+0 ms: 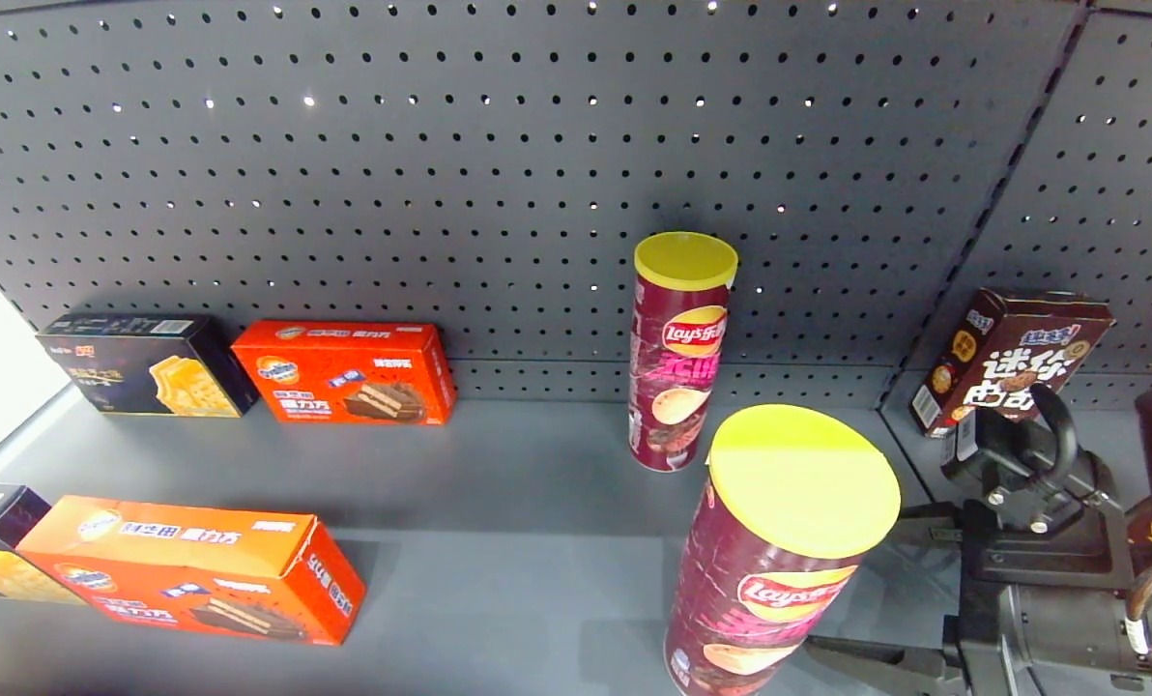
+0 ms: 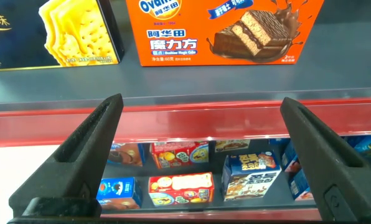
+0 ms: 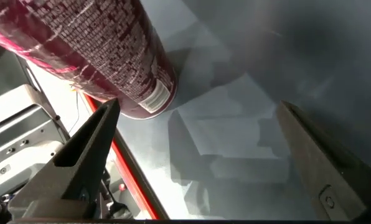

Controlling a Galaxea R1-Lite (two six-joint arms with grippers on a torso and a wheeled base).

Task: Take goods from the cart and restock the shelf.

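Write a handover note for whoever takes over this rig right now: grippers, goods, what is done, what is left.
Left gripper: open, empty, facing the front orange box.
Right gripper: open, empty, beside the near can.
Goods: near can upright at the front edge of the shelf; back can upright by the pegboard.
Done: both cans stand on their own.
Left: probably draw the right arm clear and fetch more goods from the cart.
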